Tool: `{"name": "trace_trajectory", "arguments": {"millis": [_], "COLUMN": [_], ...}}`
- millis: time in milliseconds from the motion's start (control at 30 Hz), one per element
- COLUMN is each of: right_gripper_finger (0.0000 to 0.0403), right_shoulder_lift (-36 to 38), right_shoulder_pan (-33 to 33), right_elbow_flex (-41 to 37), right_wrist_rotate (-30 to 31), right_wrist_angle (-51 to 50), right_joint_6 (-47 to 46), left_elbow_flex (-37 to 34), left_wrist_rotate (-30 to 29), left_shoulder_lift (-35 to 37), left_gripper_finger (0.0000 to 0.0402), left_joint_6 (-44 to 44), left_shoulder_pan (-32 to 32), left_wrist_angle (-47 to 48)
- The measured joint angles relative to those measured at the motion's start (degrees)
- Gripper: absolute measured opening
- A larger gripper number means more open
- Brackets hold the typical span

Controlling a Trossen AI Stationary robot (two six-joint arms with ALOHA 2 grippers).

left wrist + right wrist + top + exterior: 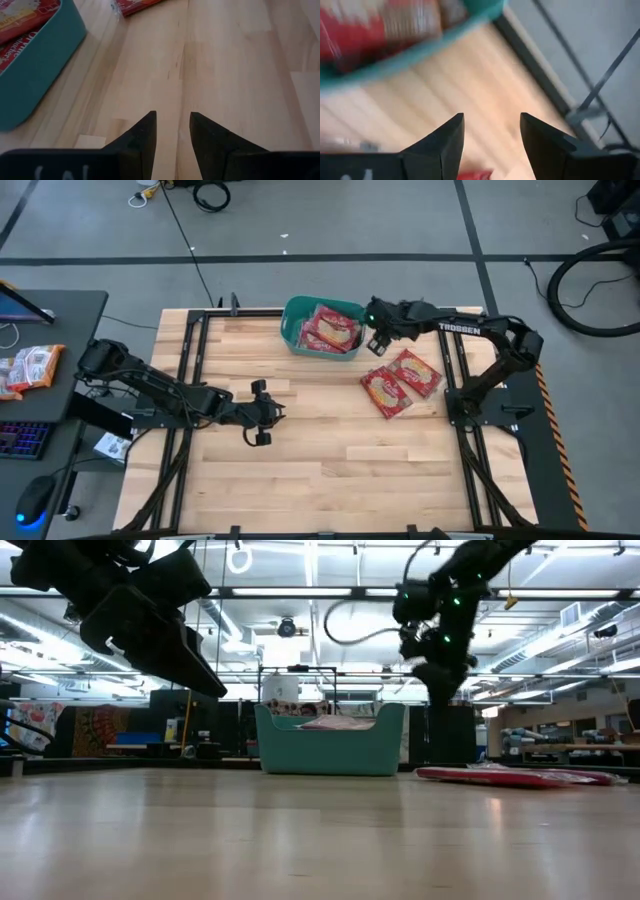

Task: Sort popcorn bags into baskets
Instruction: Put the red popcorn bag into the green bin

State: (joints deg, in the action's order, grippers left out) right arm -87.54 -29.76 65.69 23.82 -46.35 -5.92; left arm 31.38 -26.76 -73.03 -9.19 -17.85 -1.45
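A teal basket (296, 330) stands at the table's far edge with red popcorn bags (333, 330) lying in it; it also shows in the low view as the basket (330, 750). Two larger red bags with yellowish round pictures (400, 380) lie flat on the table to its right, seen edge-on as bags (515, 777) in the low view. My right gripper (377, 343) hovers open and empty just right of the basket, above the table (490, 132). My left gripper (262, 412) waits open over the table's middle (172, 127).
Bare wooden tabletop (330, 470) spreads over the near half. Black frame rails (185, 380) run along the left and right sides. A side desk with orange-edged packets (28, 368), a keyboard and a mouse stands left of the table.
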Motion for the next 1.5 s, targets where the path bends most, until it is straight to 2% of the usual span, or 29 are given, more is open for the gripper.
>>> {"name": "trace_trajectory", "arguments": {"millis": [333,533,733,1000,1133,1267,1333,1500], "right_gripper_finger": [0.0197,0.0197,0.0197,0.0197,0.0197,0.0197,0.0196,0.0193], "right_shoulder_lift": [4.4,4.3,4.3,4.2,4.1,4.5,5.3,6.1], "right_shoulder_pan": [1.9,2.9,5.9,17.7,23.9,28.7,30.6,33.6], "right_elbow_flex": [-15.4,-22.4,-28.4,-30.1,-30.1,-29.8,-28.1,-23.6], "right_wrist_rotate": [-1.4,-1.2,-7.6,-18.4,-23.2,-31.6,-31.5,-21.5], "right_wrist_angle": [2.7,6.4,13.4,31.0,45.4,58.8,56.5,39.9], "right_joint_6": [-13.0,-19.1,-24.0,-24.6,-24.4,-19.7,-18.8,-17.0], "left_elbow_flex": [0.0,0.0,0.0,0.0,0.0,0.0,0.0,0.1], "left_wrist_rotate": [1.1,1.1,1.5,1.6,1.6,1.6,1.8,4.3], "left_shoulder_lift": [0.0,0.0,0.0,0.0,0.0,0.0,0.0,-0.1], "left_gripper_finger": [0.0123,0.0123,0.0123,0.0123,0.0123,0.0123,0.0123,0.0123], "left_joint_6": [0.2,0.8,-0.5,-0.7,-0.6,-0.6,-0.6,-0.2], "left_shoulder_pan": [0.0,0.0,-0.8,-1.3,-1.3,-1.3,-1.3,-1.4], "left_wrist_angle": [0.1,-0.1,-0.2,-1.2,-2.2,-3.3,-4.3,-4.8]}}
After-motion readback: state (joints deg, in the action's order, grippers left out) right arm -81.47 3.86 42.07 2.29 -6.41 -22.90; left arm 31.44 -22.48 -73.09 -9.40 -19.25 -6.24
